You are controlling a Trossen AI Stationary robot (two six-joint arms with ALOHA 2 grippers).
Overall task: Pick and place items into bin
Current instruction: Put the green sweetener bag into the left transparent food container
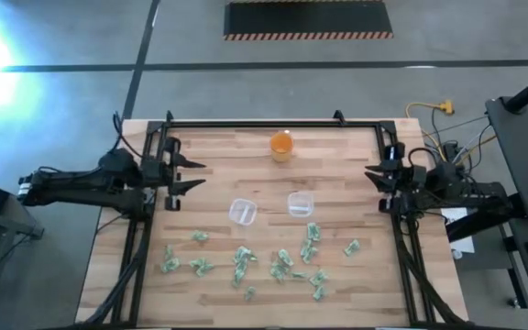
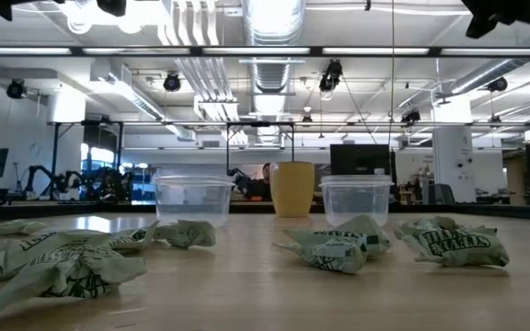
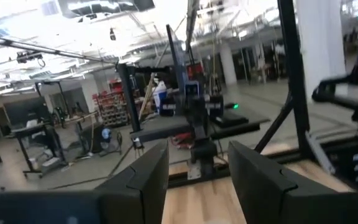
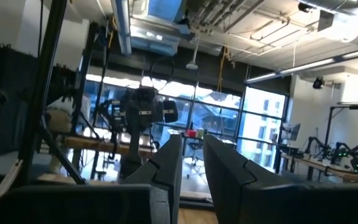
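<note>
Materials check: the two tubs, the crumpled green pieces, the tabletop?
Tubs: clear plastic by the look; the room shows through them.
Green pieces: probably thin printed wrappers; creased, crumpled, lettering visible.
Tabletop: wood, pale planks with visible grain.

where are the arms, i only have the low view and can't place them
observer: Both wait at the side edges of the table: the left gripper by its left edge, the right gripper by its right edge, both away from the pieces.
operator: jaws open or shut
observer: The wrist views show both sets of jaws apart with nothing between them; the right gap is narrower.
operator: how many pieces are out, i see maybe six
observer: About twenty wrinkly pieces, scattered in a band on the near side of the two tubs; none is in a tub.
</note>
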